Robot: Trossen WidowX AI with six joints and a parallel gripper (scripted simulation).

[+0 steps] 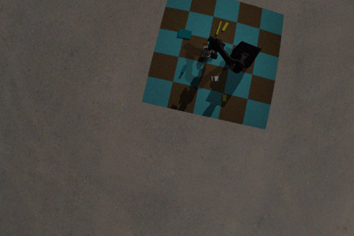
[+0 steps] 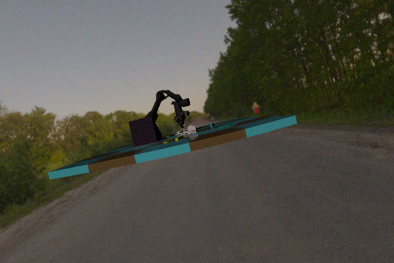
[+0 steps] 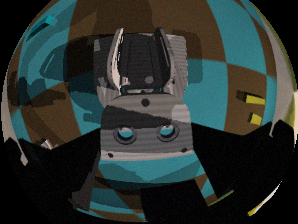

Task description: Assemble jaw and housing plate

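My gripper (image 3: pixel 145 130) (image 2: pixel 181 126) is shut on the grey housing plate (image 3: pixel 145 116), its fingers at the plate's left and right edges. The plate has two round holes, and the teal mat shows through them. Beyond it in the wrist view, the grey base (image 3: pixel 178 56) carries two jaws, a left jaw (image 3: pixel 117 57) and a right jaw (image 3: pixel 163 57), standing apart and roughly parallel. The plate hides their near ends, so the pins, stubs and gear mesh cannot be told. In the top view grey parts (image 1: pixel 206 51) show beside the dark arm, too small to separate.
Two yellow blocks (image 1: pixel 219 28) (image 1: pixel 225 27) lie on the checkered mat (image 1: pixel 161 66). Another yellow block (image 1: pixel 224 98) and a small grey-white piece (image 1: pixel 214 78) (image 3: pixel 47 144) lie elsewhere. A teal block (image 1: pixel 184 34) and a slim teal piece (image 1: pixel 183 71) are also there. The robot's dark base (image 1: pixel 252 49) stands at the right.
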